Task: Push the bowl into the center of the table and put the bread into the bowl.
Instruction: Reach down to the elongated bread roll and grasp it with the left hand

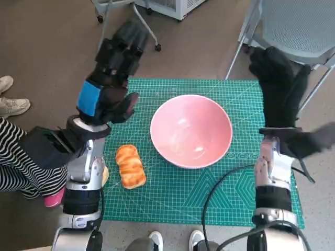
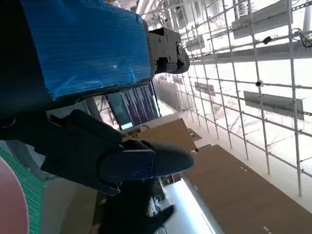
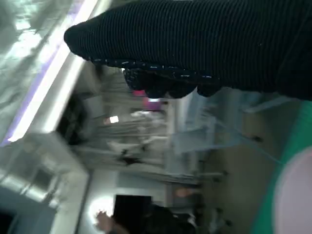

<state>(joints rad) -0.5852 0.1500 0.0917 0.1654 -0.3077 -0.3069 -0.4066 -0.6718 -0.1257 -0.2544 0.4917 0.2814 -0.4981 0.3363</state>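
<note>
bowl (image 1: 191,130) sits about mid-worktop, bread (image 1: 130,166) just left of it on the green mat (image 1: 220,193). left robot hand (image 1: 112,73) and right robot hand (image 1: 280,78) hover raised, apparently spread and empty; grasping the bread likely comes next.

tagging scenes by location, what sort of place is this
Probably an indoor lab or office workspace set up for robot trials, not a kitchen. A green cutting mat covers a small table, wheeled chair legs and a grey mesh chair stand on plain brown flooring, and the left wrist view shows a metal-grid ceiling.
</note>
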